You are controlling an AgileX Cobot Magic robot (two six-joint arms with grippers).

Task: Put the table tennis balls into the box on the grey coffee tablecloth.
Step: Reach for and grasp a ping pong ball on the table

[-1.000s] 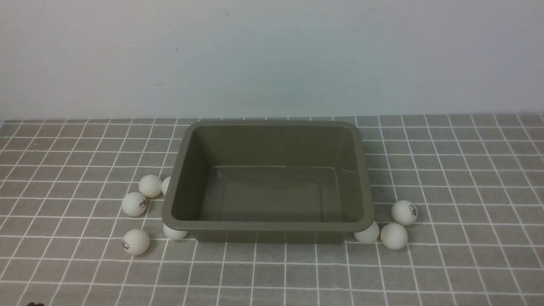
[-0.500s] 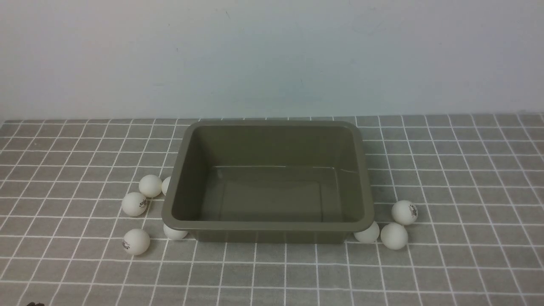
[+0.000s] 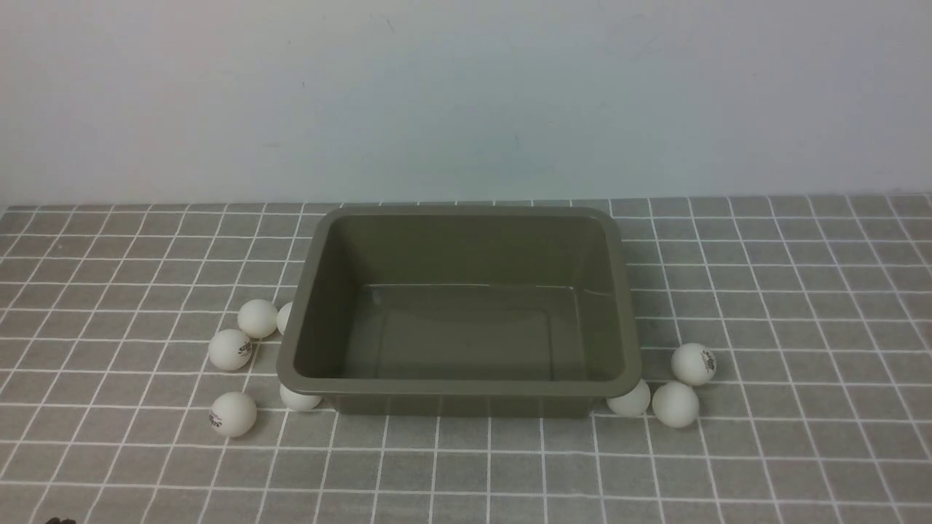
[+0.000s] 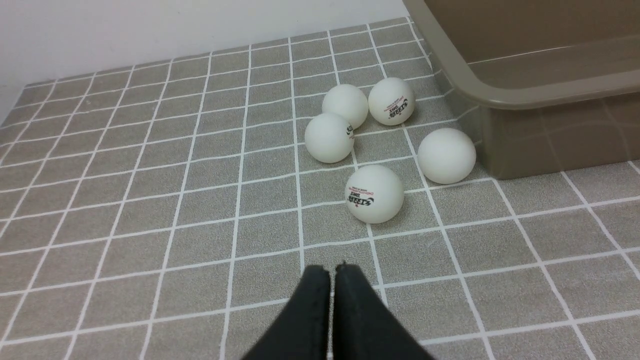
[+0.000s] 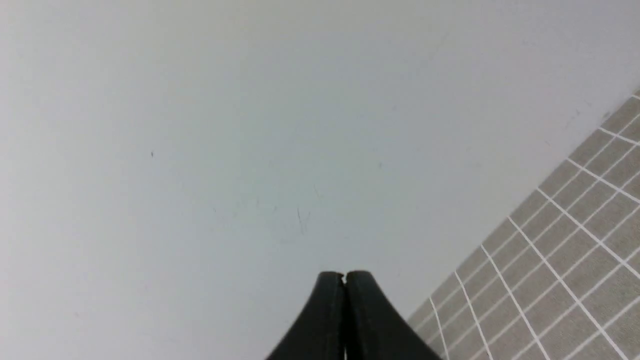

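Front view, box: the olive-grey box [image 3: 459, 387] stands open side up in the middle of the grey coffee tablecloth [image 3: 801, 291]. All eight balls lie outside it.
Front view, left group: five table tennis balls [image 3: 230, 349] lie off the box's left side. One [image 3: 258, 318] sits beside another [image 3: 283, 318] that is half hidden behind the box wall. One [image 3: 298, 399] is tucked under the rim at the near-left corner, and one [image 3: 233, 414] lies apart, nearest the camera.
Front view, right group: three balls lie by the near-right corner. One [image 3: 629, 399] is under the rim, one [image 3: 675, 404] is just beside it, and one [image 3: 693, 364] is a little farther back.
Front view, backdrop: a pale wall [image 3: 466, 94] rises behind the cloth.
Left wrist view, left gripper: the left gripper [image 4: 332, 270] has its black fingers pressed together with nothing between them, over bare cloth.
Left wrist view, in the way: the nearest ball [image 4: 375, 193] lies between the fingertips and the cluster. Another [image 4: 446, 155] sits just beside the box corner [image 4: 500, 95].
Left wrist view, only here: all five left balls show whole, several with dark printed logos.
Right wrist view, right gripper: the right gripper [image 5: 345, 276] is closed tip to tip and empty.
Right wrist view, surroundings: it faces the wall [image 5: 250, 125], with a corner of checked cloth [image 5: 575, 260] at one edge.
Change: in the front view the box and all eight balls lie exactly where they did a second ago.
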